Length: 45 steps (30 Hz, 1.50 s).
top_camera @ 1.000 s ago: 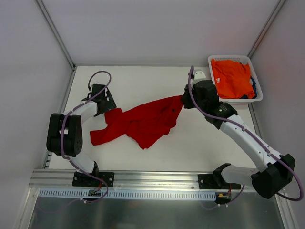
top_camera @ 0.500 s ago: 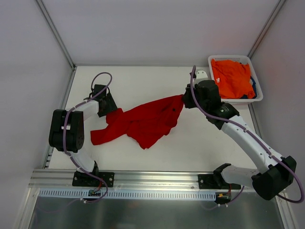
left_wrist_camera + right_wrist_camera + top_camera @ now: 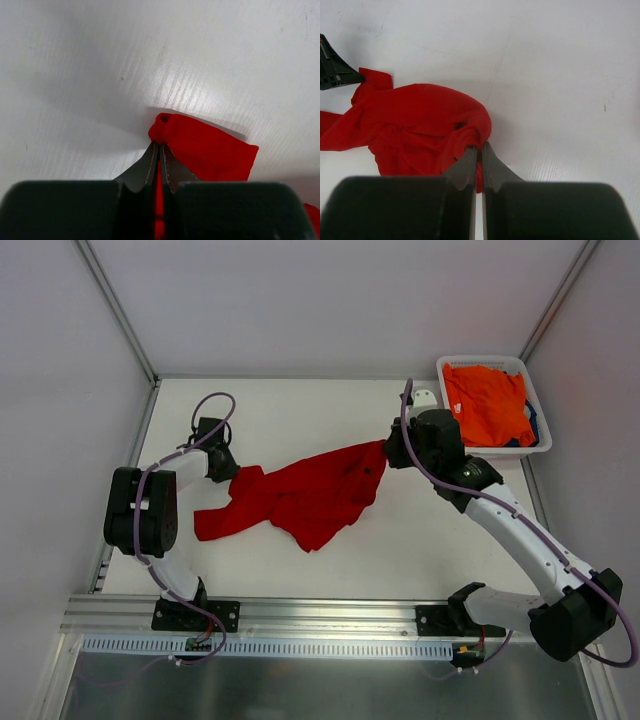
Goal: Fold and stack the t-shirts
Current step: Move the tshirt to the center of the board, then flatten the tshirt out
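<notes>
A bright red t-shirt (image 3: 305,495) lies crumpled across the middle of the white table. My left gripper (image 3: 232,472) is shut on its left corner, and red cloth (image 3: 200,145) bunches just past the pinched fingertips (image 3: 172,172). My right gripper (image 3: 388,453) is shut on the shirt's right end, where the cloth (image 3: 420,125) gathers at the jaw tips. An orange t-shirt (image 3: 485,405) fills the white basket (image 3: 444,367) at the back right, with a bit of dark blue cloth (image 3: 530,425) at its right edge.
The table (image 3: 300,410) is walled on the left, back and right. An aluminium rail (image 3: 320,612) runs along the near edge, with both arm bases on it. The basket stands just behind my right arm.
My left gripper has closed on the red shirt's left corner. The corner and the left sleeve have shifted slightly. The right arm holds still.
</notes>
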### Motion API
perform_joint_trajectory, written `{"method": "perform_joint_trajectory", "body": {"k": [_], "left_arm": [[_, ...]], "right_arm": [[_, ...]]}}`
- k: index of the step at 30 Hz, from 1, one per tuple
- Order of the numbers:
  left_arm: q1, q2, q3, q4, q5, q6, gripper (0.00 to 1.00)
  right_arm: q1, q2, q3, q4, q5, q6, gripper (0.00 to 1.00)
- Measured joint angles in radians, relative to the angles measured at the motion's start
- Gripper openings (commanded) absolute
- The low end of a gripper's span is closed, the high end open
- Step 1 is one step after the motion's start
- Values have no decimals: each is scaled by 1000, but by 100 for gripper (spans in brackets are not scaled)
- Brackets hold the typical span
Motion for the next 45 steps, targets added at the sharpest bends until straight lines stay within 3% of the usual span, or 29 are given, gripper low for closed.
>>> {"method": "perform_joint_trajectory", "body": {"k": [10, 24, 36, 45], "left_arm": [[0, -34, 82, -45, -3, 7, 0], [0, -430, 395, -97, -41, 97, 0], [0, -681, 509, -103, -198, 217, 0], [0, -751, 546, -113, -286, 278, 0]], "right_arm": [[0, 0, -2, -1, 1, -2, 0], [-2, -6, 220, -48, 60, -130, 0], [-3, -132, 297, -62, 267, -256, 0], [-5, -287, 297, -25, 403, -297, 0]]}}
